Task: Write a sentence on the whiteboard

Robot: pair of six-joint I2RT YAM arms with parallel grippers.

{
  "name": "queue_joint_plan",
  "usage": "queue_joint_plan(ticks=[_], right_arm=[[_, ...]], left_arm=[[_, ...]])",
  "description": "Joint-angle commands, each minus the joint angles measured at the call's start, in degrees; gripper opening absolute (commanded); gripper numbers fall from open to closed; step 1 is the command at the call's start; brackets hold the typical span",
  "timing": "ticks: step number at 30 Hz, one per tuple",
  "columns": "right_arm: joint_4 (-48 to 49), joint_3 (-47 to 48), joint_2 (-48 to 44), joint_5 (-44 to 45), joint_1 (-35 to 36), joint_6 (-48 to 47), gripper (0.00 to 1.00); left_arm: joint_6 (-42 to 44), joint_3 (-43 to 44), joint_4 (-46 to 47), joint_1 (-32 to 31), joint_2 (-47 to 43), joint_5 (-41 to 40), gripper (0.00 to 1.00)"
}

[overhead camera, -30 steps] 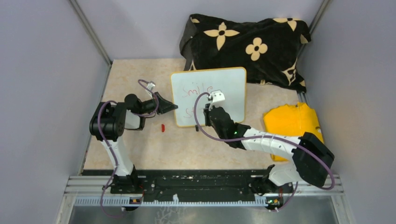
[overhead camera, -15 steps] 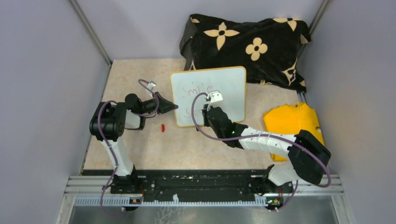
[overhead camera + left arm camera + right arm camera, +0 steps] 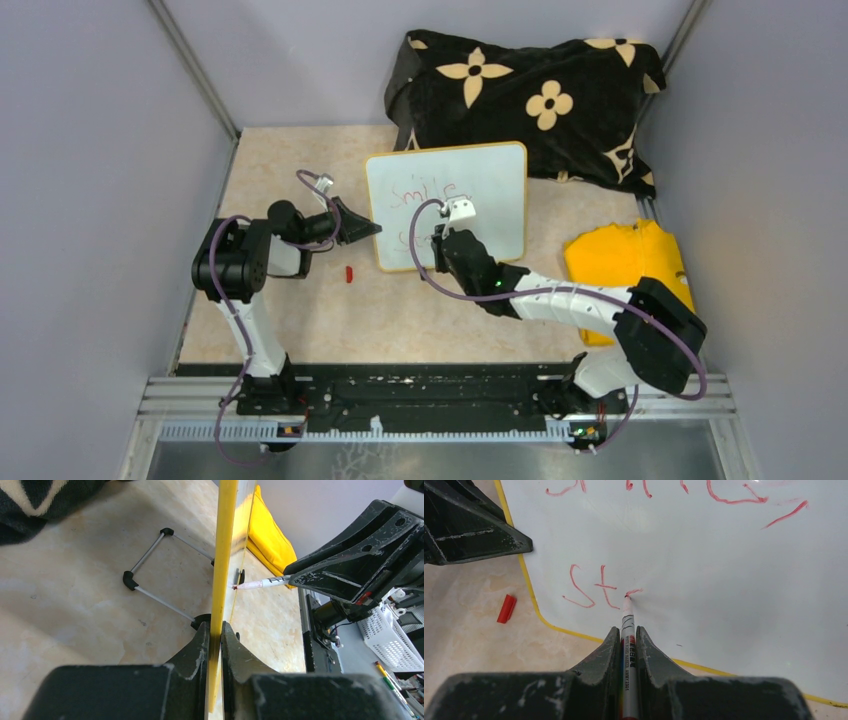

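Observation:
The whiteboard (image 3: 495, 190) stands propped on the table, its yellow frame (image 3: 223, 555) edge-on in the left wrist view. My left gripper (image 3: 215, 627) is shut on its left edge (image 3: 372, 225). My right gripper (image 3: 626, 630) is shut on a white marker (image 3: 627, 612), and the red tip touches the board. The sentence (image 3: 589, 587) is in red: an upper line (image 3: 425, 192) reading "Smile," and below it "st" plus a short fresh stroke at the tip. The marker (image 3: 260, 583) meets the board face from the right.
A red marker cap (image 3: 348, 273) lies on the table left of the board. A black flower-patterned cloth (image 3: 530, 95) is heaped behind it. A yellow cloth (image 3: 625, 260) lies at the right. The board's wire stand (image 3: 160, 575) rests behind. Grey walls enclose three sides.
My right wrist with the marker has shifted slightly left over the board's lower line. The left arm and the board have not moved.

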Motion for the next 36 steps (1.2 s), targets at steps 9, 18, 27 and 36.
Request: queue_joint_plan(ticks=[9,18,27,36], right_arm=[[-1.1,-2.2,-1.9,3.2,-0.7,0.5,0.00],[-1.1,-0.3,-3.1,4.4,-1.2,-1.0,0.00],[-0.5,2.4,-1.9,4.4,-1.6,-2.2,0.00],[-0.2,4.1,-1.3,4.0,-2.0,-3.3,0.00]], left_arm=[[1.0,0.4,-3.2,-0.7,1.0,0.1,0.04],[1.0,0.5,-3.2,-0.7,1.1,0.1,0.04],[1.0,0.7,-3.6,-0.7,1.2,0.1,0.04],[1.0,0.7,-3.7,-0.7,1.2,0.1,0.04]])
